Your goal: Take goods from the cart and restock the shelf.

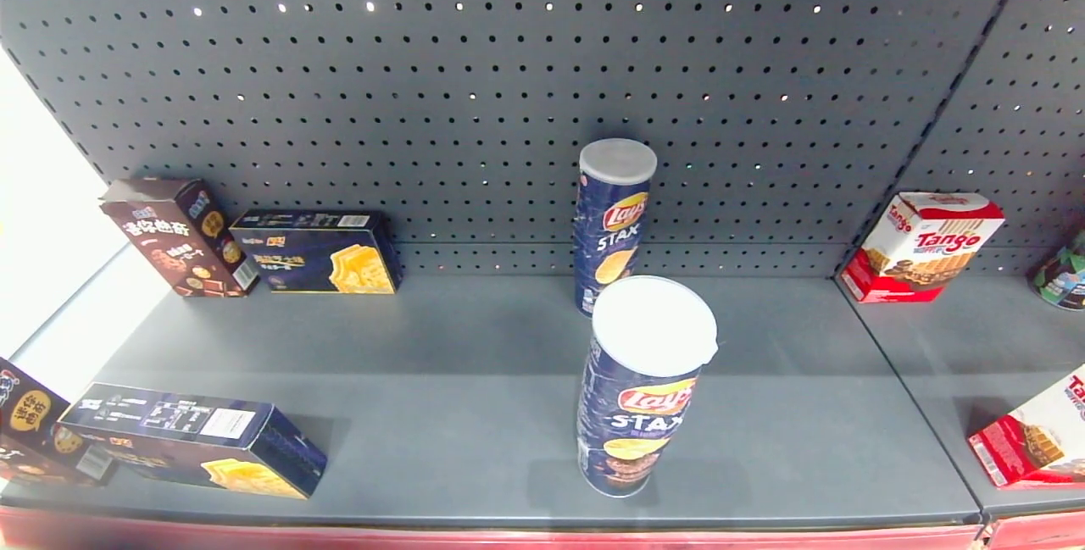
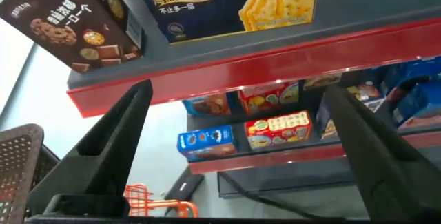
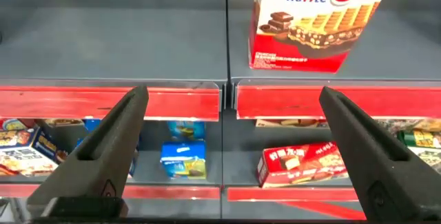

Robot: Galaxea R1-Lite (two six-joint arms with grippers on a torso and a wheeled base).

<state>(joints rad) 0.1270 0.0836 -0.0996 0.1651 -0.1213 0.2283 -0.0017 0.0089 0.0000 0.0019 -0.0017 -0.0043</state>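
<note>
- Goods on show: two tall, dark blue cardboard crisp cans with pale plastic lids stand upright on the grey sheet-metal shelf (image 1: 441,380). The front can (image 1: 640,414) is near the shelf's edge. The rear can (image 1: 612,228) is behind it, close to the perforated back panel (image 1: 509,92), and the two are apart.
- Handling (a judgement): such cans are probably light, stiff-walled and smooth. They are round enough to slip or topple, and their contents are brittle. A hold across the mid-body, below the lid, looks safest.
- Left gripper (image 2: 238,89): the black fingers are spread wide with nothing between them, just below the shelf's red front lip. The dark mesh cart basket (image 2: 21,165) is beside it.
- Right gripper (image 3: 234,94): its fingers are likewise parted and empty, facing the red lip under a red-and-white cardboard wafer box (image 3: 317,24).
- Neighbouring stock: a flat, dark blue cracker box (image 1: 199,440) of sharp-edged matte card lies at the front left.
</note>
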